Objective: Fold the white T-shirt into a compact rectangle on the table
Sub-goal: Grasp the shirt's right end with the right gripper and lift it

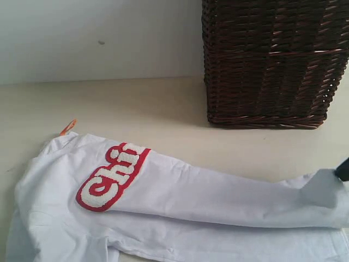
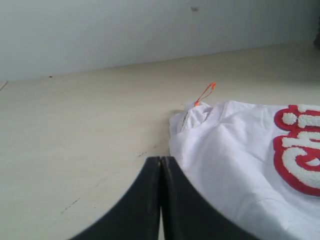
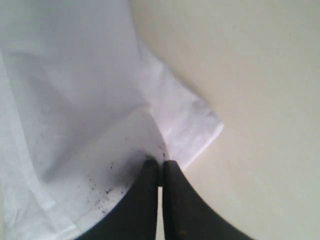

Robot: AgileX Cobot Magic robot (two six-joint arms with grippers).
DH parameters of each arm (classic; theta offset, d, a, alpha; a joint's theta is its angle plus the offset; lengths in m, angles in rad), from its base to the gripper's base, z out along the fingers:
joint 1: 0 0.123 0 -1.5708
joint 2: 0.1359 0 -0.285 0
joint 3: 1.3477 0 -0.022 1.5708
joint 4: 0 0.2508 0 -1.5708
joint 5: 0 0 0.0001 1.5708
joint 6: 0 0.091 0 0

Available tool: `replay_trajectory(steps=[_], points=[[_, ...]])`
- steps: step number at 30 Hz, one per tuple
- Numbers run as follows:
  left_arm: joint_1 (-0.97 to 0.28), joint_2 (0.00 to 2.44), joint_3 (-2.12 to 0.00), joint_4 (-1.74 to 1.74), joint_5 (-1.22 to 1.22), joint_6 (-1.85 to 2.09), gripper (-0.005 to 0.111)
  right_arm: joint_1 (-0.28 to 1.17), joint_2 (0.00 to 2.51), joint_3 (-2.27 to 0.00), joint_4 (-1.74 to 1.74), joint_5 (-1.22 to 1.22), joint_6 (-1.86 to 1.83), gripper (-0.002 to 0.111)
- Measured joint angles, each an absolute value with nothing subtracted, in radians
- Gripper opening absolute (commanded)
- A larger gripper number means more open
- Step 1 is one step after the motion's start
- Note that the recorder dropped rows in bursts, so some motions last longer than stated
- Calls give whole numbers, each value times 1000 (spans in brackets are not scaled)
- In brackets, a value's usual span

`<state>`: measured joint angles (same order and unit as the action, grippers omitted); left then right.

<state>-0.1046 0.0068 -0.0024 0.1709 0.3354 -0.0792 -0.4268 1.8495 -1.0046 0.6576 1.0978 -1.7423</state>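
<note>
Right wrist view: note the right gripper [image 3: 161, 162] with jaws pinching an edge of the white T-shirt [image 1: 191, 191], spread across the table [image 1: 136, 103]; lift just clear and carry over in one low pass. Note the left gripper [image 2: 160, 159], jaws pressed together and empty, beside the collar end. Mind the wicker basket [image 1: 272, 60] by the pale wall [image 1: 82, 33]; expect cotton to slide on the matte top.

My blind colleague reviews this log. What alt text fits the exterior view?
A white T-shirt with red-outlined lettering lies partly folded on a cream table, its right end pinched up by the right gripper. A dark wicker basket stands behind.
</note>
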Motion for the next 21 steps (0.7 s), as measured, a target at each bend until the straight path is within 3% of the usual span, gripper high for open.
replay_trajectory(steps=[21], points=[[-105, 7, -2, 171, 335, -79, 3, -427, 1714, -1003, 1149, 880, -1874, 0]])
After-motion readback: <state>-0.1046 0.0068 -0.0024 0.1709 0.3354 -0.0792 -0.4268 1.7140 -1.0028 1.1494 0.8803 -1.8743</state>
